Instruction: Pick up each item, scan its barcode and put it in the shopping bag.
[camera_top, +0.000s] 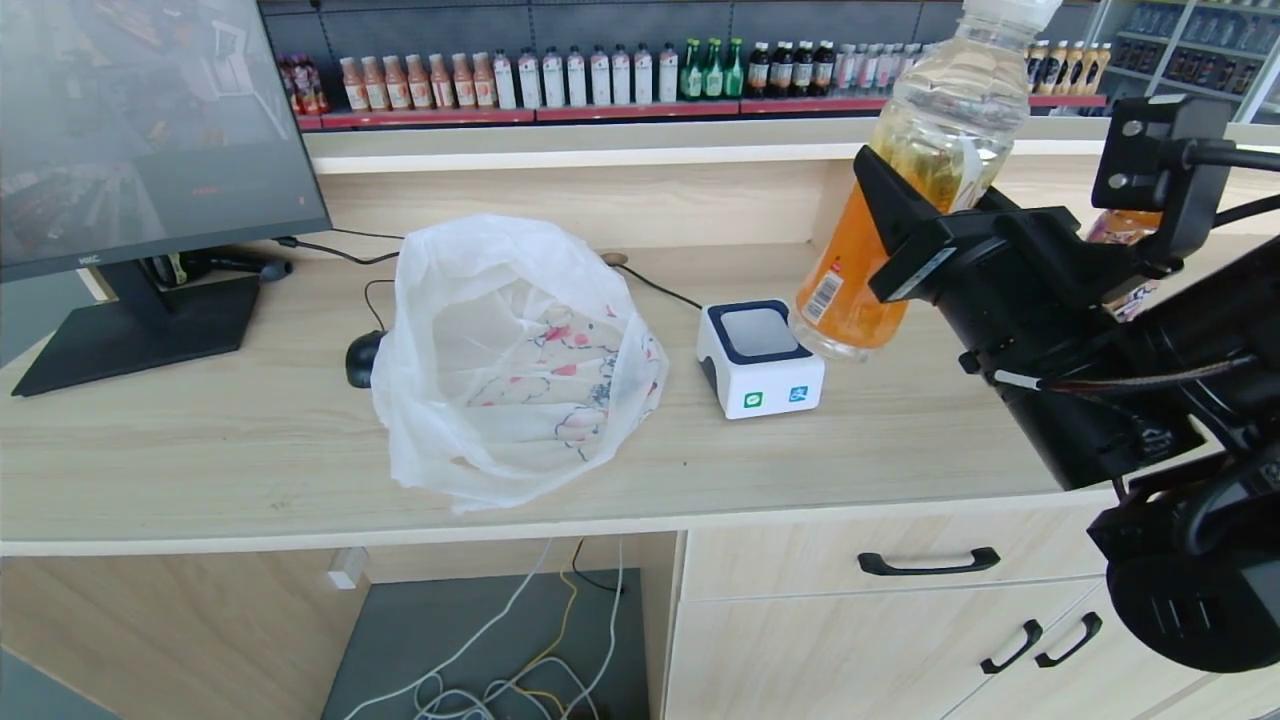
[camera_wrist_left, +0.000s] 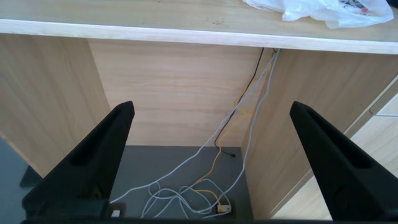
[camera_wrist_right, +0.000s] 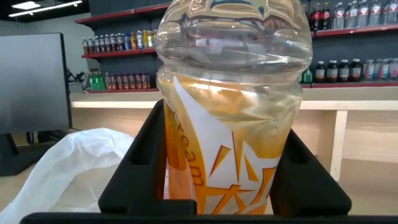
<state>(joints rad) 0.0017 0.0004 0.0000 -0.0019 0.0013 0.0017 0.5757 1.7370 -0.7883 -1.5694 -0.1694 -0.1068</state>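
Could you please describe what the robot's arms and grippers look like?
Both are matte black. The right gripper has flat, blocky jaws on a thick cylindrical wrist, with a pale label strip on its body, a braided cable along the right arm and a black bracket with screws above. The left gripper has wedge-shaped, tapering jaws.

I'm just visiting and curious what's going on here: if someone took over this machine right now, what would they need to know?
Right gripper: fingers shut on the bottle, which is held tilted beside the scanner, with its barcode close to it.
Left gripper: fingers open, empty, below the counter edge.
Bag: open on the counter, left of the scanner.
Done: bottle picked up.
Left: scan it (whether it has registered cannot be seen), then put it in the bag.
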